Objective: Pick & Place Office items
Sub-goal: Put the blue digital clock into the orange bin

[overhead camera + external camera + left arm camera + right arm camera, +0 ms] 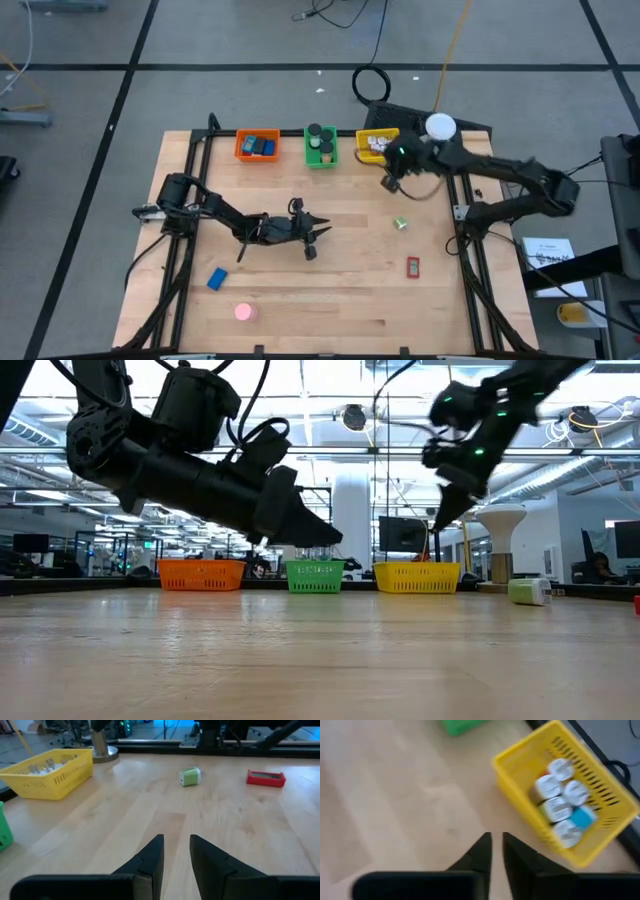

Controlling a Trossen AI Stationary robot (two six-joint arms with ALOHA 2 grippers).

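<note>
- Four office items lie loose on the bench (340, 290): a green-and-white block (400, 224) at about three o'clock from centre, a red block (413, 266) at four o'clock, a blue block (217, 279) at eight o'clock and a pink round piece (245, 312) between seven and eight o'clock.
- The rest sit sorted in the orange bin (257, 146), green bin (320, 146) and yellow bin (377, 144) along twelve o'clock.
- All look light, small and stiff; the blocks should take a pinch across their short flat sides, while the pink disc is low and may slide.
- The left end effector (318, 240) hovers mid-bench, fingers narrowly parted, holding nothing.
- The right end effector (389, 183) hangs just beside the yellow bin; its fingers are nearly clenched with nothing visible between them.
- The right wrist view is smeared, so the white and blue pieces inside the yellow bin stay hard to name.
- Some bin contents are too small to identify from above.
</note>
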